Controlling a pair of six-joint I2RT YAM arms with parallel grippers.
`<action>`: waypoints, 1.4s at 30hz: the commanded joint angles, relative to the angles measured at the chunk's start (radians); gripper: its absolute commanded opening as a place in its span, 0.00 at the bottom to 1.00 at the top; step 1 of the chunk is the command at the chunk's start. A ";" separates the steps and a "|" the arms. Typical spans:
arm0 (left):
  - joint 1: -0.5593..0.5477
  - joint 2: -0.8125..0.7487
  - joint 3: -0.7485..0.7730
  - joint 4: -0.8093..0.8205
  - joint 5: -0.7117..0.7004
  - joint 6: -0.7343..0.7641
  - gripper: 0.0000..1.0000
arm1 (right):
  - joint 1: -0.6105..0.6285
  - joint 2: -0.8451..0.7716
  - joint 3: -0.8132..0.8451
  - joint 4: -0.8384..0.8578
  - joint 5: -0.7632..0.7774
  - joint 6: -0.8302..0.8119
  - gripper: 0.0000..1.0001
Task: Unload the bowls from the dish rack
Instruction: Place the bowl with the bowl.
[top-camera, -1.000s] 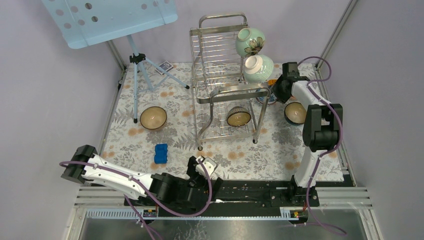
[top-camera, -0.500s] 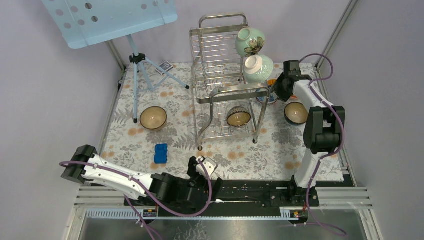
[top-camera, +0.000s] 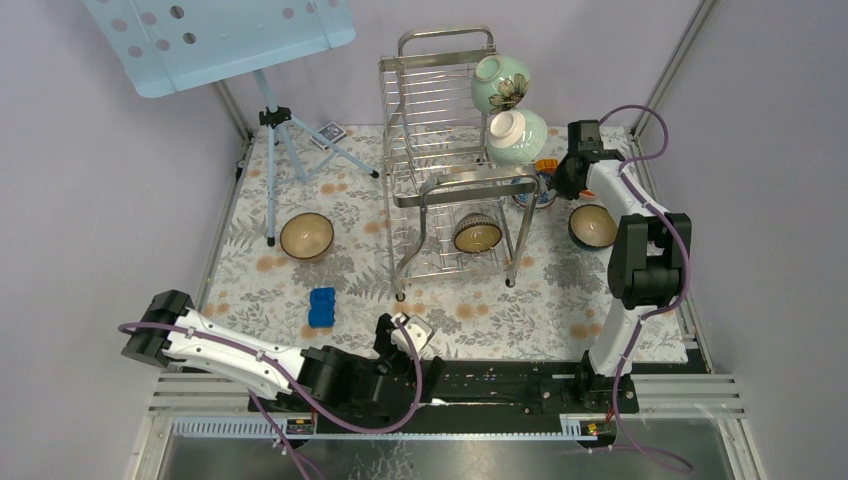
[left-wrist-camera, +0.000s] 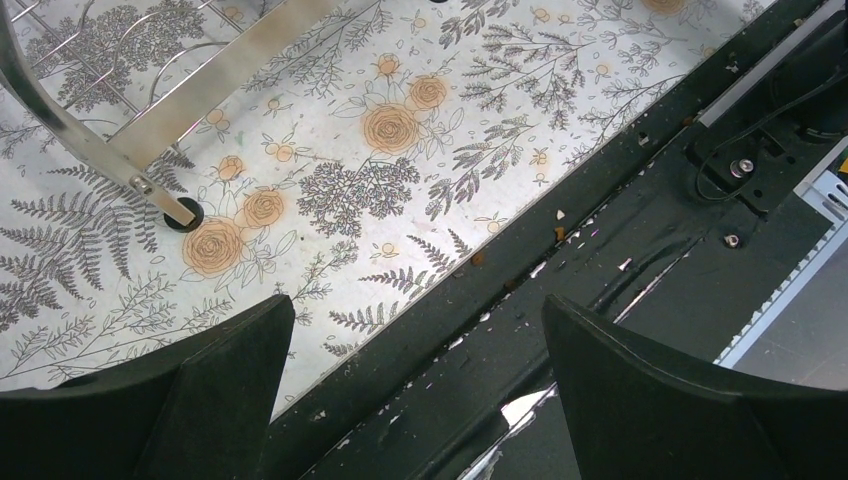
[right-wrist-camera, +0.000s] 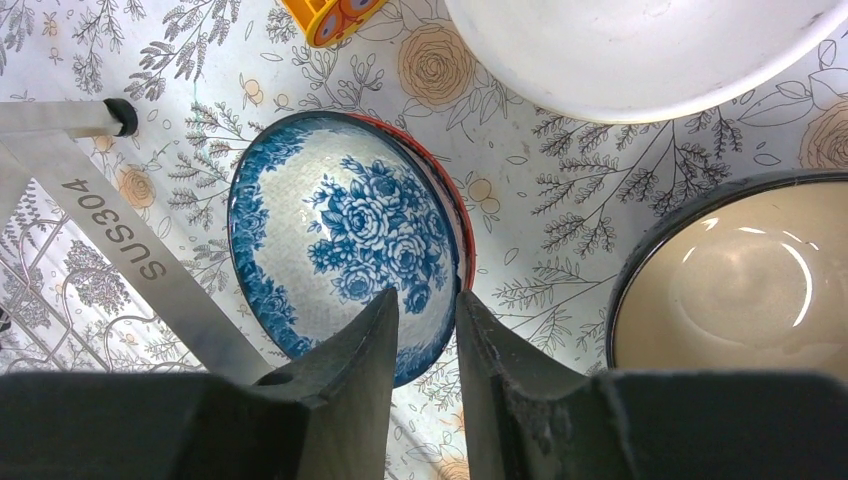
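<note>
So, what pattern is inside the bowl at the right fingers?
The bowl has blue roses on white; right wrist view.

The table is covered by a white cloth printed with grey ferns and orange roses, with a black rail along its near edge. The dish rack stands on it at the middle on small black feet, and the tripod of a pale blue stand is at the far left with a small card beside it. A brown bowl and a blue sponge lie left of the rack. To its right sit a blue-and-white bowl, a dark-rimmed bowl and a small orange object.
</note>
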 joint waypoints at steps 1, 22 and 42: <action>-0.001 -0.029 -0.011 0.033 0.004 -0.007 0.99 | -0.003 -0.008 0.003 -0.013 0.032 -0.021 0.34; -0.001 -0.013 -0.012 0.051 0.002 0.015 0.99 | -0.020 0.035 -0.024 0.006 0.002 -0.023 0.26; 0.000 -0.010 -0.019 0.065 0.009 0.002 0.99 | -0.020 0.026 -0.032 0.021 -0.023 -0.024 0.35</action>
